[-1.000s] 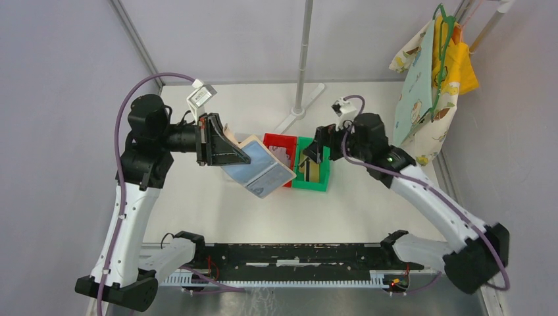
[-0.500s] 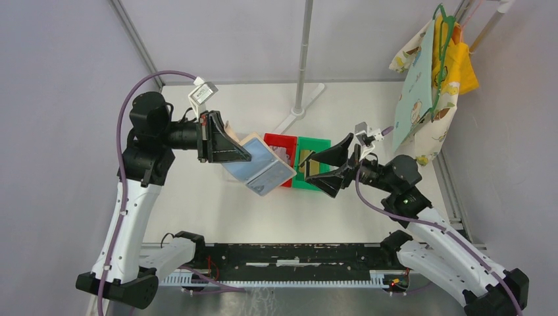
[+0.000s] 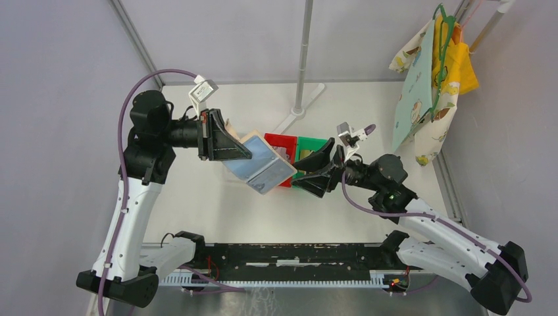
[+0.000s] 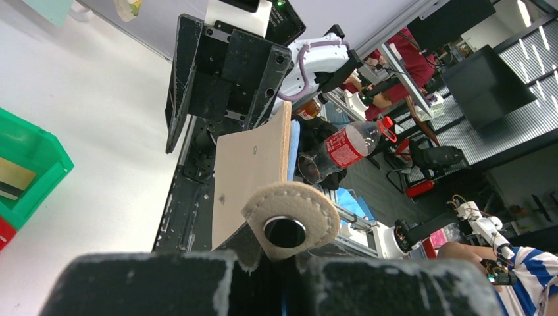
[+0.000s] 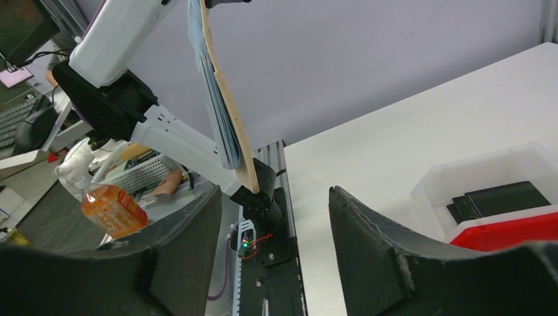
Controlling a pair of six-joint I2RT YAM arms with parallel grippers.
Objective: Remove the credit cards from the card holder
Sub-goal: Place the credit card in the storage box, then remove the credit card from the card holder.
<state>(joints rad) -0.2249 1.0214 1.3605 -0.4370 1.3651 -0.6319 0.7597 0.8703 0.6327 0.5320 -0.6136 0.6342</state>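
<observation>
My left gripper [image 3: 240, 155] clamps the opened card holder [image 3: 260, 168] aloft over the middle of the table [image 3: 217, 217]. One gold card [image 4: 12, 179] lies in the green bin [image 4: 39, 158]. I judge more remain pocketed. My right gripper [image 3: 308, 179], jaws apart and empty, hovers just beside the holder.

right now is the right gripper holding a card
No, the right gripper is open with nothing between its jaws, and the card holder is beyond it.

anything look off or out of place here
Nothing spilled or damaged. The card holder hangs open and tilted above the table, clamped in the left gripper, the right gripper open beside it.
</observation>
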